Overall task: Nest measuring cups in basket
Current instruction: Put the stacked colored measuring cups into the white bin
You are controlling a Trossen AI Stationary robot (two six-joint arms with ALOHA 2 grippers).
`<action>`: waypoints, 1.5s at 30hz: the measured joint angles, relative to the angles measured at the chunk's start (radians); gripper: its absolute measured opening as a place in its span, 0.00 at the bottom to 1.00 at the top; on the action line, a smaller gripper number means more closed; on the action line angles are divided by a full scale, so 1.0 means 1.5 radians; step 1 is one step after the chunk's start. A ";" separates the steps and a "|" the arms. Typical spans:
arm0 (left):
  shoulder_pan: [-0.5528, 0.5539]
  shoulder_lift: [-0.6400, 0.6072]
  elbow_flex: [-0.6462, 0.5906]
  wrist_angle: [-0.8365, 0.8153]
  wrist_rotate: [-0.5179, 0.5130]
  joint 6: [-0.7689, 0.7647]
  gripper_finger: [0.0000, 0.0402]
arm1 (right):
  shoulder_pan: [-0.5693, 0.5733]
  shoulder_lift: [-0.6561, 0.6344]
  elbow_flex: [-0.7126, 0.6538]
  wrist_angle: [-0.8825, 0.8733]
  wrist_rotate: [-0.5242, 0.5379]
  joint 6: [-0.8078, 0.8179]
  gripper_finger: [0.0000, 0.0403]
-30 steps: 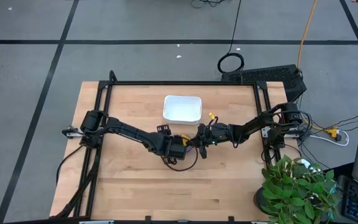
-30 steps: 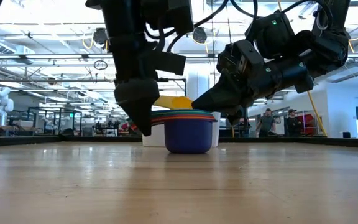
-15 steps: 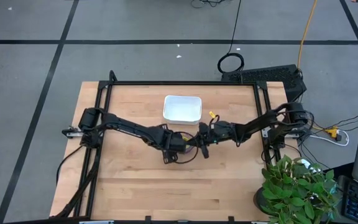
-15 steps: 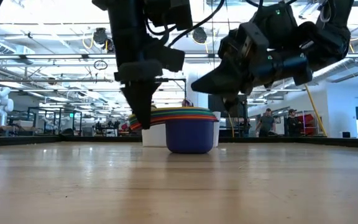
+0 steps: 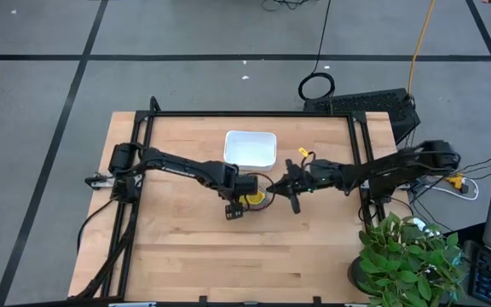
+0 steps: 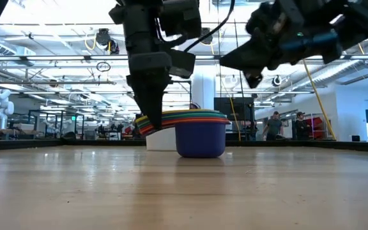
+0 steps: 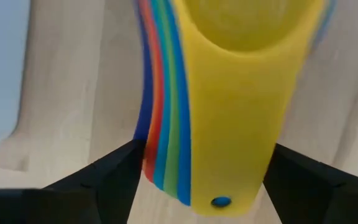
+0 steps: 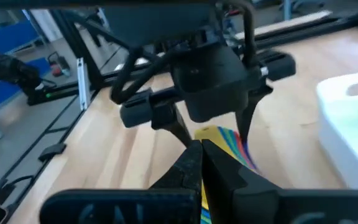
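Note:
The measuring cups are nested in one stack that stands on the wood by the navy bottom cup, with the yellow cup on top. Their handles fan out together to one side. My left gripper points down at the handle ends, open, with one finger on each side of them. My right gripper is shut, raised above and to the right of the stack, and touches nothing. The white basket sits just beyond the stack. My left gripper comes from above with the stacked handles between its two fingers, near their free ends. Each finger lies close against the handle edges, but I cannot tell whether they touch. The stack stands on the table.
A potted plant overhangs the table's near right corner. Black frame rails run along the far and side edges. A keyboard lies past the far right corner. Open wood lies toward the near edge. People stand far off in the room.
My right gripper has risen and drawn back toward the table's right edge, away from the stack. The yellow cup, tilted on top a second ago, now sits level in the stack. My left gripper and the stack have shifted slightly to the right.

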State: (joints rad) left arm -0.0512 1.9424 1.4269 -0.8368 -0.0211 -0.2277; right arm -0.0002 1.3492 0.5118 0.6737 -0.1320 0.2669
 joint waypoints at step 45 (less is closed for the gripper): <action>0.039 0.034 -0.001 0.066 0.067 0.373 0.77 | -0.049 -0.271 -0.233 0.065 0.090 0.058 0.00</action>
State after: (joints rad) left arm 0.0078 1.9934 1.4254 -0.7377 0.0789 0.3319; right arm -0.0731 0.9432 0.1623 0.7717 0.0033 0.3542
